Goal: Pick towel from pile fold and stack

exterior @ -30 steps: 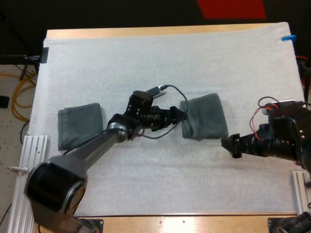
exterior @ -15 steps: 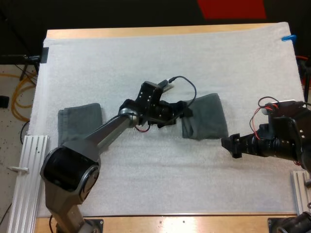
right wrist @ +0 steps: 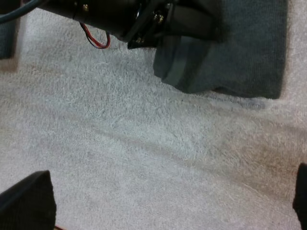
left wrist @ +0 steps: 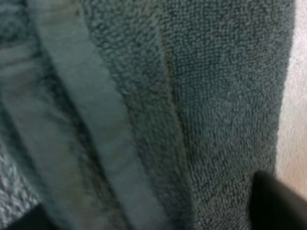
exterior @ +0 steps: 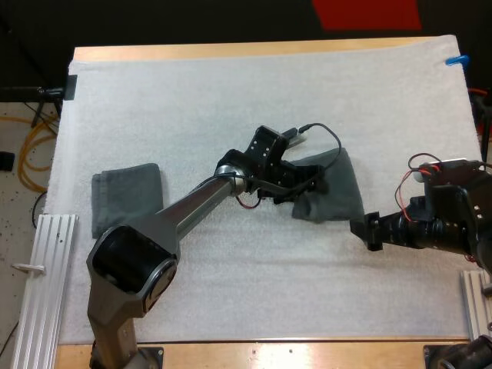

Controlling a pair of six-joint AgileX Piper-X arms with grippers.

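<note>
The left end effector [exterior: 307, 187] sits at the near-left edge of the dark grey-green terry towel [exterior: 340, 188], and its tips are lost against the dark cloth when seen from above. In the left wrist view one black fingertip [left wrist: 276, 203] shows at one side and a second dark tip at the other. They stand wide apart, with the towel's pile and a flat woven hem band running between them. The end effector is spread open, and the pictures do not settle whether its tips touch the cloth.

The arm's wrist covers the towel's left edge, so that edge's outline cannot be followed. The rest of the towel is a loosely folded, roughly square pad. It lies slightly askew, and a thick, rumpled fold bulges at its near-left corner.

The right end effector [exterior: 367, 231] hovers just off the towel's near-right corner. Its black fingers [right wrist: 26, 201] are spread wide over bare mat and hold nothing.

The towel lies on the white textured mat [exterior: 231, 100] covering the wooden bench [exterior: 231, 51]. Well to the towel's left lies a second dark grey-green towel, folded flat [exterior: 127, 198], partly crossed by the left arm.
</note>
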